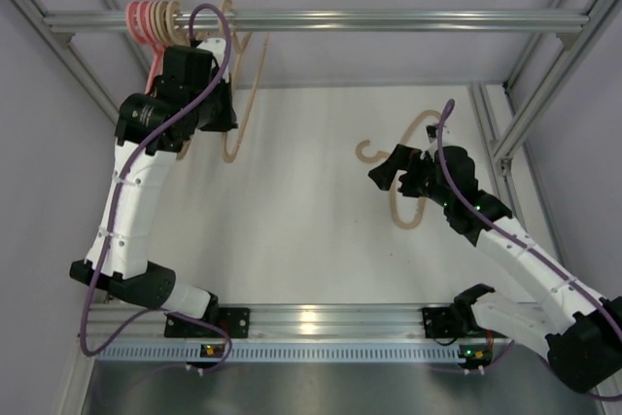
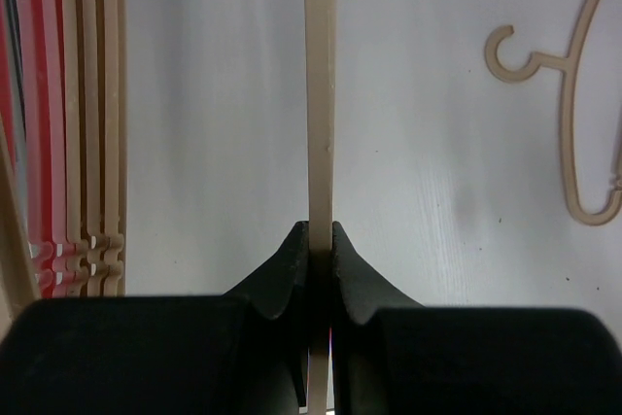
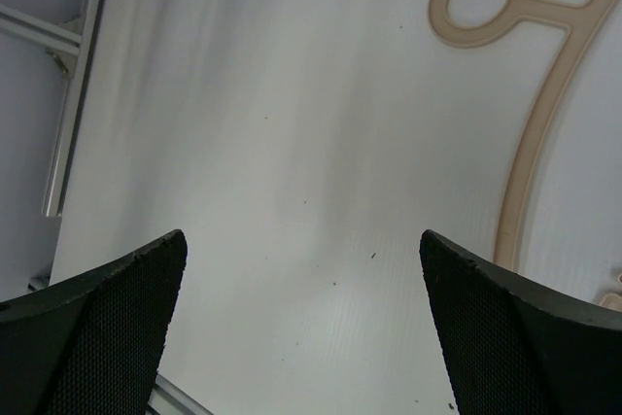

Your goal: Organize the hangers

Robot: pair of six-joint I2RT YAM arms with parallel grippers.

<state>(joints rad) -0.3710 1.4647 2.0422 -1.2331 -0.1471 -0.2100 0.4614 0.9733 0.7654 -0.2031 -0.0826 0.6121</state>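
Several pink and beige hangers hang bunched at the left end of the silver bar; they also show at the left of the left wrist view. My left gripper is shut on the thin edge of a beige hanger whose hook is at the bar, just right of the bunch; the strip is pinched between my fingertips. Another beige hanger lies flat on the white table. My right gripper is open and empty above it, with the hook ahead to the left of my gripper.
Aluminium frame posts stand at the table's right side and slant at the back left. A rail runs along the near edge by the arm bases. The lying hanger also shows in the left wrist view.
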